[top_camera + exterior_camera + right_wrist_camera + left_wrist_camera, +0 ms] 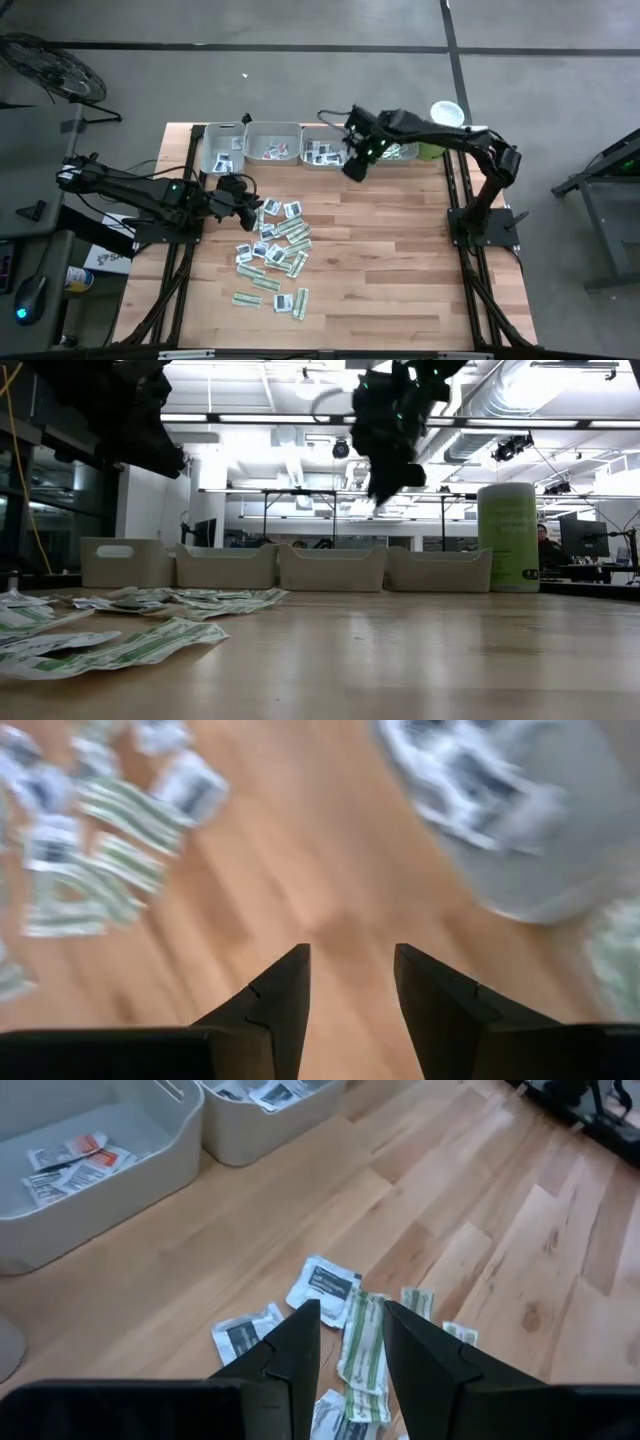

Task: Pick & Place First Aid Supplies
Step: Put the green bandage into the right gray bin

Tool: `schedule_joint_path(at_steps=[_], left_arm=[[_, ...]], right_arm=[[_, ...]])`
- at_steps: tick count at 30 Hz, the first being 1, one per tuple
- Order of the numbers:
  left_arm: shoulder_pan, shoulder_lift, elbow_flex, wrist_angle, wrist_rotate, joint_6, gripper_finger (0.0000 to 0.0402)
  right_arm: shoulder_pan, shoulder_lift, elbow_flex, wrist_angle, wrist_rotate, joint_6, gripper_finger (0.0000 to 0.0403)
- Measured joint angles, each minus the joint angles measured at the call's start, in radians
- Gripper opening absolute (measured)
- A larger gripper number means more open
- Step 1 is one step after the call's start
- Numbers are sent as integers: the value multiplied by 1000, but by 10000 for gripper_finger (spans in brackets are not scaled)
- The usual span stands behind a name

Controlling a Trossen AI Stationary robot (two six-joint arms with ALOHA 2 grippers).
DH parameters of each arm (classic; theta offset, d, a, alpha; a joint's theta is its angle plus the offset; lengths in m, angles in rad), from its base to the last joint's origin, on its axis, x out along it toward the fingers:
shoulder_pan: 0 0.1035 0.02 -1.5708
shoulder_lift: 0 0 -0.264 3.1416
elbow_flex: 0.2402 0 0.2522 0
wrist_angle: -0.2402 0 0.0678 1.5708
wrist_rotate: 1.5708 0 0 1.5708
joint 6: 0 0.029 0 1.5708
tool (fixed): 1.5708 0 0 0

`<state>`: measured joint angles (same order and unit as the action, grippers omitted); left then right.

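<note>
Green-striped and white sachets — loose flat heap, table's left half

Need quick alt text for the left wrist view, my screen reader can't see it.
The left gripper hangs open above a green-striped strip sachet in a loose scatter of sachets on the wooden table. Beyond stand two grey trays, each holding a few sachets.
</note>
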<state>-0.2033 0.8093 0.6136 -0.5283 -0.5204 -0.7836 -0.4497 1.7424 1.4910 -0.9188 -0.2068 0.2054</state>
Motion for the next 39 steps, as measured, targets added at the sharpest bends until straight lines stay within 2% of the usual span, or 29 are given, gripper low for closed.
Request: schedule_joint_path(at_steps=[5,9,18,28,39], left_arm=[[0,0,0,-1,37,35,111],[0,0,0,-2,62,68,111],[0,0,1,-32,111,107,111],[0,0,1,-85,153,107,111],[0,0,1,-112,174,106,111]], right_arm=[[140,1,0,142,0,152,140],[235,20,0,229,70,265,140],[354,118,0,306,126,467,141],[398,242,0,415,123,628,141],[398,343,0,468,70,631,141]])
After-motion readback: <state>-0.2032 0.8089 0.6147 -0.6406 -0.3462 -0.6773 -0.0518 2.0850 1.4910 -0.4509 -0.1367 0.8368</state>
